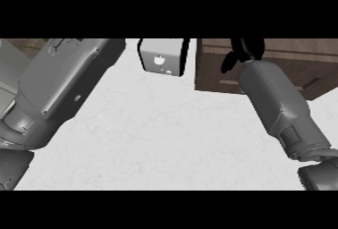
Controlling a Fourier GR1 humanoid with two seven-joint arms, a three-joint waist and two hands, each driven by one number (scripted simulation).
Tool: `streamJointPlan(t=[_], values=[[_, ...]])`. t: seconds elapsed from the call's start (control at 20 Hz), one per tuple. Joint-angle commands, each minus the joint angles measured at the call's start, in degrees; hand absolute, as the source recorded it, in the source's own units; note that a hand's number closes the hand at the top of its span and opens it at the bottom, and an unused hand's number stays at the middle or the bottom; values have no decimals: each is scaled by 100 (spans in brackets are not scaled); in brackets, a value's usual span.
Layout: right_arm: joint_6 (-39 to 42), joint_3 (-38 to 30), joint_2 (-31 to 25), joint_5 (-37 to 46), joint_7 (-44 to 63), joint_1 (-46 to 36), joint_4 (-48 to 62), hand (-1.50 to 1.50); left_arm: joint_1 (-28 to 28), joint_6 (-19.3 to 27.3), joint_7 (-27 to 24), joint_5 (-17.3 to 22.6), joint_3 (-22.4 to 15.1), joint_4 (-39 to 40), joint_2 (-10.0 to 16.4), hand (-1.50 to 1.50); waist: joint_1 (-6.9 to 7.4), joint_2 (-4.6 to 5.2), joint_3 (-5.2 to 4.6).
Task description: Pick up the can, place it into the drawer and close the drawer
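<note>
Frankly, the worry here is a blind grasp. The right hand [242,53] is hanging over the front edge of the dark wooden drawer [277,67], and the top of the view is cutting it off, so I cannot tell whether it is clenched, released or grasping anything.

What I am taking for the can [160,56], a pale grey body with a small mark on its face, is sitting just to the left of that hand. It is standing on the white counter [165,134], beside the drawer's side wall and apart from the hand.

If that reading is right, the hand is hovering over the wrong spot. A sideways sweep towards the can is risking a knock that tips it or shoves it away. The right forearm [280,107] is lying close to the drawer's corner and could be catching the wood on the way.

The left forearm [59,89] is filling the near left side, and its hand is running out of view. I am also failing to make out whether the drawer is open, and the can's top is being cropped.
</note>
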Motion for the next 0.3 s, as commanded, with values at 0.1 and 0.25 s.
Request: streamJointPlan(t=[0.1, 0.25], values=[[-144, -543, 263, -597, -237, -614, -162, -150, 417, -117, 107, 28, 21, -487, 300, -150, 131, -82, -38], [-248, -635, 291, -668, -528, -471, -68, -150, 743, -169, 125, 118, 56, -889, 351, -150, 132, -95, -39]])
